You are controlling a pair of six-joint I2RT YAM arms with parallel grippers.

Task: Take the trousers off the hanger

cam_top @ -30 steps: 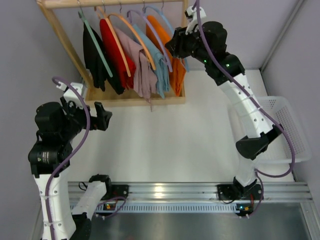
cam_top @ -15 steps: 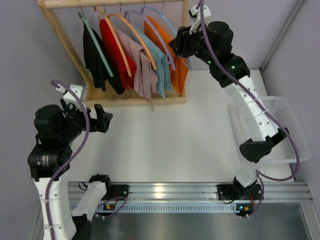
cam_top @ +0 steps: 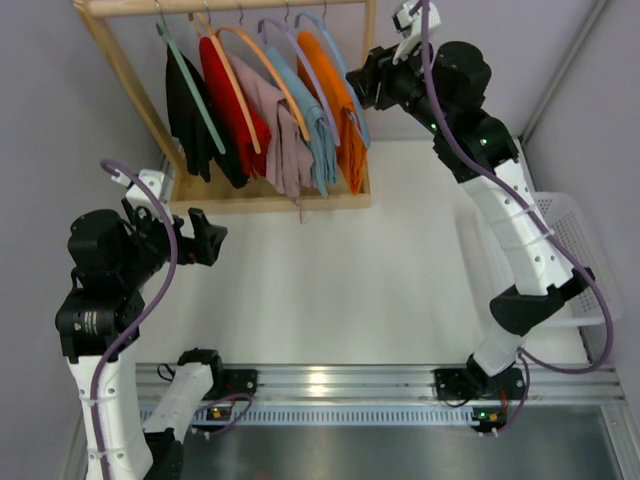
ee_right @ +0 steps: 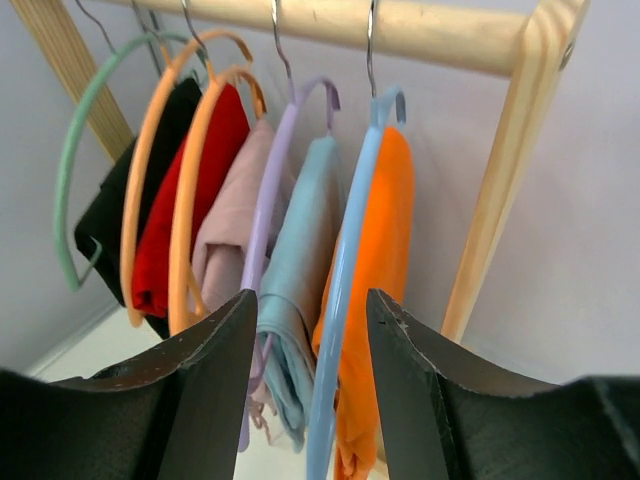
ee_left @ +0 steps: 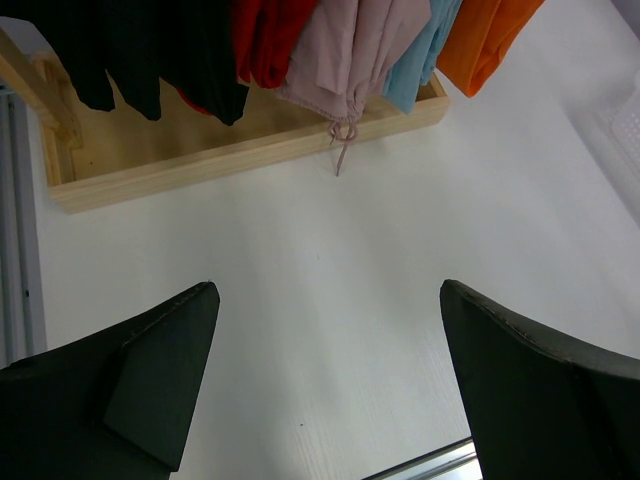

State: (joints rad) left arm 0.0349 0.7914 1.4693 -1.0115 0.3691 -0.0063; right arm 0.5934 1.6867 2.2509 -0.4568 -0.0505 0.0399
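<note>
1. The left gripper (cam_top: 205,235) hovers over the left side of the table, almost exactly where it was half a second ago. Its jaws are spread wide and empty.
2. On the wooden rack (cam_top: 265,200) at the back, a black garment (cam_top: 190,115), a red garment (cam_top: 232,105), a pale pink garment (cam_top: 285,140) and a light blue garment (cam_top: 318,135) hang in that order, unchanged.
3. The trousers (ee_right: 385,250), bright orange, hang last on the right, still draped over the light-blue hanger (ee_right: 345,270). Its metal hook sits on the bar beside the rack's right post.
4. The right gripper (ee_right: 310,390) has drawn back rightward and higher since a second ago, when it overlapped the trousers. It is now level with the hanger's upper part, jaws apart, gripping nothing. In the wrist view the hanger's blue arm runs down between the fingers; whether they touch it cannot be told.
5. The right arm's elbow has swung right, over the white basket (cam_top: 590,250).
6. The table (cam_top: 350,290) is plain white, with an aluminium rail (cam_top: 380,380) along its near edge.
7. Pale grey walls (cam_top: 50,100) close in the scene.
</note>
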